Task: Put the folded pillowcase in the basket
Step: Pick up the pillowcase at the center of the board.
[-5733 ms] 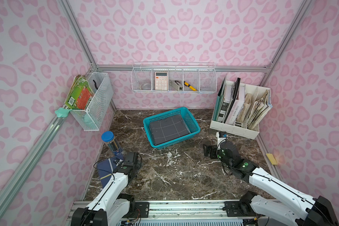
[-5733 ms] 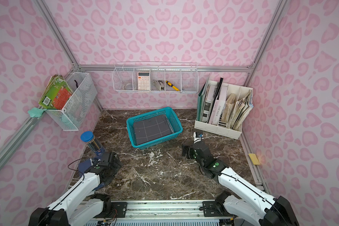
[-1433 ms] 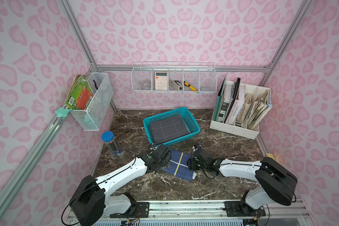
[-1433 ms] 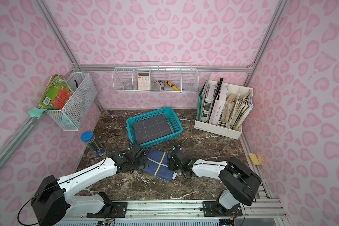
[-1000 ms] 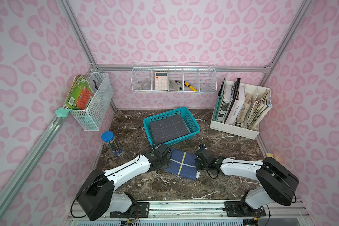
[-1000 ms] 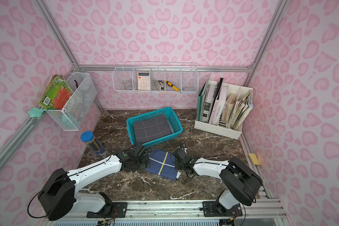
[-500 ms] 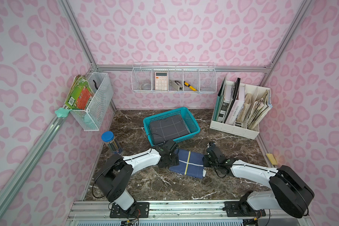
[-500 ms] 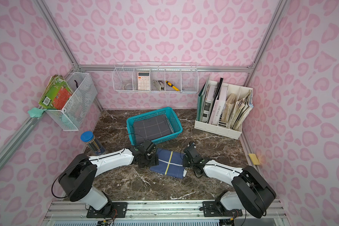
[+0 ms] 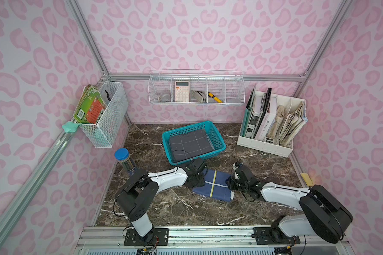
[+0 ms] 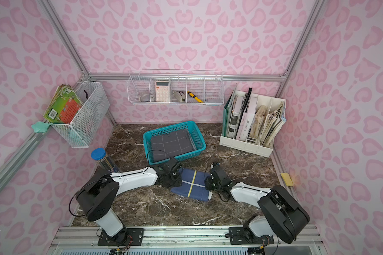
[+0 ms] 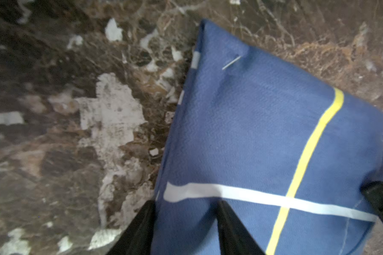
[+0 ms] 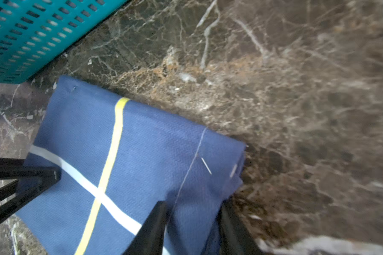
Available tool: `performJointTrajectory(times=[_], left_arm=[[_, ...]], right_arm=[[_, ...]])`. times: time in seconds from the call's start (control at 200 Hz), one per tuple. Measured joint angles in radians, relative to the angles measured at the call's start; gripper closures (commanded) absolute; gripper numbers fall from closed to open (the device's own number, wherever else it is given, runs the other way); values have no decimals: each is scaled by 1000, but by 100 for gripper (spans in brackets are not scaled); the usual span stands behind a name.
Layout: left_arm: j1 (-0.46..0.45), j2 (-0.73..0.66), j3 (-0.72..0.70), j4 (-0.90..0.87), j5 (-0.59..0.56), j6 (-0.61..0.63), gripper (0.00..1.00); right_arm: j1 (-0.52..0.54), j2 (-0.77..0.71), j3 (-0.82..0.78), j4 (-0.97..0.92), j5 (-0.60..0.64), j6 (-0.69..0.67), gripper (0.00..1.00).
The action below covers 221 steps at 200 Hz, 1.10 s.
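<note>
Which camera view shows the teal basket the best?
Either top view: both show the whole basket, with its rim and the grey cloth inside. The right wrist view shows only part of one lattice wall; the left wrist view shows nothing of it.

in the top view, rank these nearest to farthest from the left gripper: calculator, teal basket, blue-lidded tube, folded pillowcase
1. folded pillowcase: right at the left gripper, its edge between the fingers.
2. basket: just behind the gripper.
3. blue-lidded tube: off by the left wall.
4. calculator: up in the wire rack on the back wall.
</note>
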Motion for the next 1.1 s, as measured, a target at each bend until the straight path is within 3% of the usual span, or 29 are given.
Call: performJointTrajectory(times=[0.2, 0.365, 0.575, 0.845, 1.105], left_arm=[[-45, -35, -3, -28, -12, -27, 89], [-73, -94, -5, -51, -71, -33, 100], [-93, -214, -21, -93, -169, -53, 100], [-97, -470, -9, -148, -321, -37, 100], [-31, -552, 83, -171, -462, 53, 100]], right_arm=[[32, -23, 24, -34, 16, 15, 91], [51, -72, 31, -56, 47, 16, 100], [100, -141, 97, -113, 106, 5, 100], [116, -218, 262, -135, 140, -86, 100], [106, -60, 537, -133, 140, -224, 100]])
